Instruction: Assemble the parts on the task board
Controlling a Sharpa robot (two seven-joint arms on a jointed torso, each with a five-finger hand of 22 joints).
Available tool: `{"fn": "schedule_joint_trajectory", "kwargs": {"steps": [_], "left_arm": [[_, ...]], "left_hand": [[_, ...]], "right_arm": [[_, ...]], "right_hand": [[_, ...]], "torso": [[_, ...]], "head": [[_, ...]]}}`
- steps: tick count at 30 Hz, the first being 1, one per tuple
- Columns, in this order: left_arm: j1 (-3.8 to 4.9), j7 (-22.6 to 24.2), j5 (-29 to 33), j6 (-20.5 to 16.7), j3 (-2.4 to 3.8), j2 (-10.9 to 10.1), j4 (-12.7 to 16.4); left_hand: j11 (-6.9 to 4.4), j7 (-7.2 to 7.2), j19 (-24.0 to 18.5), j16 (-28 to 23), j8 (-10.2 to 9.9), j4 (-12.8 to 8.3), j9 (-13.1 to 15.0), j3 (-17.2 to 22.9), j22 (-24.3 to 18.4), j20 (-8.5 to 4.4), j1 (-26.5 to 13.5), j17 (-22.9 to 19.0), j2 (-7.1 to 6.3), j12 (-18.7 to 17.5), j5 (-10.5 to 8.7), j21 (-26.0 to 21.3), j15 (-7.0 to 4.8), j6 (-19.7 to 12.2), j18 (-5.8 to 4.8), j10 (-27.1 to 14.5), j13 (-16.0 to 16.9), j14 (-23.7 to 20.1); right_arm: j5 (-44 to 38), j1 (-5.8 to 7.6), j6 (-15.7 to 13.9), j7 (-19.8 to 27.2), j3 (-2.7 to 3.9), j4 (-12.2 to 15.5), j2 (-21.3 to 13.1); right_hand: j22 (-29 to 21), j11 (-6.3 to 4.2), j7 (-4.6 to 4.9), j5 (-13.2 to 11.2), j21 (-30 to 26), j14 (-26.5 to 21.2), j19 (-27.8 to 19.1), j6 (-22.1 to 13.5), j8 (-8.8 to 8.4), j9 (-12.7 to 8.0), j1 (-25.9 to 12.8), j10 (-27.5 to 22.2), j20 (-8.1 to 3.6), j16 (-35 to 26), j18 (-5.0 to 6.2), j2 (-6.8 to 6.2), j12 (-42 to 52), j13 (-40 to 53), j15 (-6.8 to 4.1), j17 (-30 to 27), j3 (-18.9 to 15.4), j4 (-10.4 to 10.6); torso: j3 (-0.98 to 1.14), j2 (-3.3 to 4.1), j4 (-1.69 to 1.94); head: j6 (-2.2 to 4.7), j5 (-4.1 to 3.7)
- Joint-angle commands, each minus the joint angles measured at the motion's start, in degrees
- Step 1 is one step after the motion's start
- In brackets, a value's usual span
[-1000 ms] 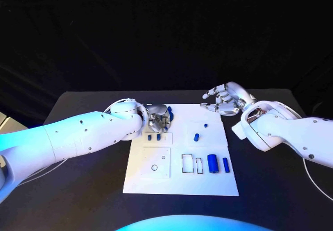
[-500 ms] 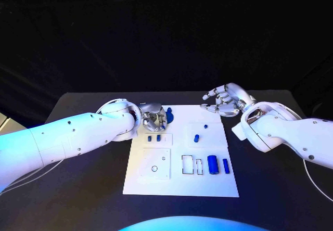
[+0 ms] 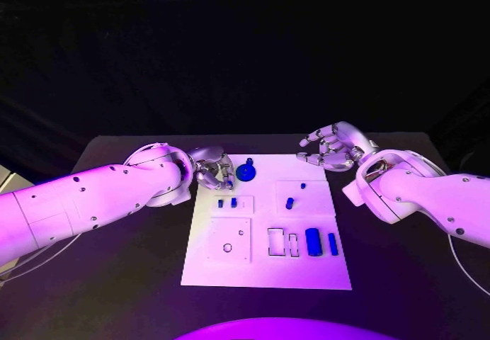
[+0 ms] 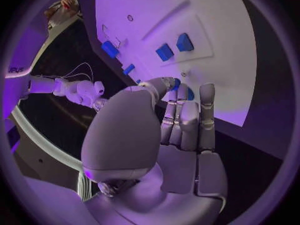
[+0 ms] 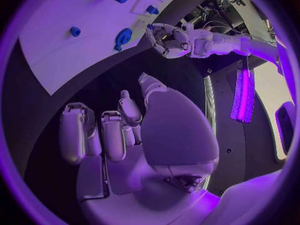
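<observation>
You see most blue parts point(image 3: 314, 241) loose on the task board point(image 3: 268, 273), toward 5 o'clock; left hand point(image 3: 214, 173) pinches a small blue part, right hand curled on nothing.

My head camera looks down from above at the tabletop point(image 3: 122, 283), taking in the whole task board point(image 3: 268, 269) and both my arms. Each wrist camera sits close behind its own hand, facing along the fingers toward the board. The left wrist view shares the board's far left corner with the head view; the right wrist view shares my left hand point(image 5: 167, 39).
</observation>
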Motion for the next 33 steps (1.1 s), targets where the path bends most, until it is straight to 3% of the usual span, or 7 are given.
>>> {"fn": "schedule_joint_trajectory", "kwargs": {"steps": [1,16,33], "left_arm": [[0.03,0.4,1.0,0.3,0.06,-0.1,0.2],[-0.13,0.3,0.2,1.1,-0.16,1.1,-1.7],[-0.69,0.0,-0.6,2.1,-0.42,1.8,-2.8]], "left_hand": [[-0.06,-0.02,0.5,0.3,0.2,-0.3,0.1,0.0,0.1,-0.07,-0.7,-0.1,0.06,-0.1,-0.01,0.3,0.13,0.6,0.41,0.4,-0.1,0.4],[-0.09,-0.04,0.6,0.3,0.2,-0.4,0.1,0.1,0.2,-0.09,-0.7,0.0,0.05,-0.1,0.00,0.4,0.11,0.6,0.38,0.5,-0.1,0.5],[-0.12,-0.07,0.5,0.3,0.1,-0.6,0.1,0.1,0.1,-0.13,-0.8,-0.2,-0.01,-0.3,0.00,0.3,0.08,0.7,0.41,0.7,-0.2,0.4]], "right_arm": [[-0.6,-0.07,0.4,0.4,0.00,0.1,0.0],[-0.6,-0.13,0.4,0.4,-0.01,0.1,0.0],[-0.6,-0.14,0.3,0.4,-0.01,0.2,-0.1]], "right_hand": [[8.6,-0.10,-0.06,0.2,-0.4,3.7,1.0,-0.1,0.19,0.1,-0.3,0.1,-0.33,-0.2,0.66,-0.49,-0.4,0.0,-0.33,5.8,0.3,0.0],[8.6,-0.10,-0.06,0.2,-0.4,3.7,1.0,-0.1,0.19,0.1,-0.3,0.1,-0.33,-0.2,0.66,-0.49,-0.4,0.0,-0.33,5.8,0.3,0.0],[8.6,-0.10,-0.06,0.2,-0.4,3.7,1.0,-0.1,0.19,0.1,-0.3,0.1,-0.33,-0.2,0.66,-0.49,-0.4,0.0,-0.33,5.8,0.3,0.0]], "torso": [[-0.01,0.06,-0.07],[0.13,0.09,-0.19],[0.07,0.08,-0.19]], "head": [[-0.06,0.14],[-0.18,0.28],[-0.39,0.19]]}}
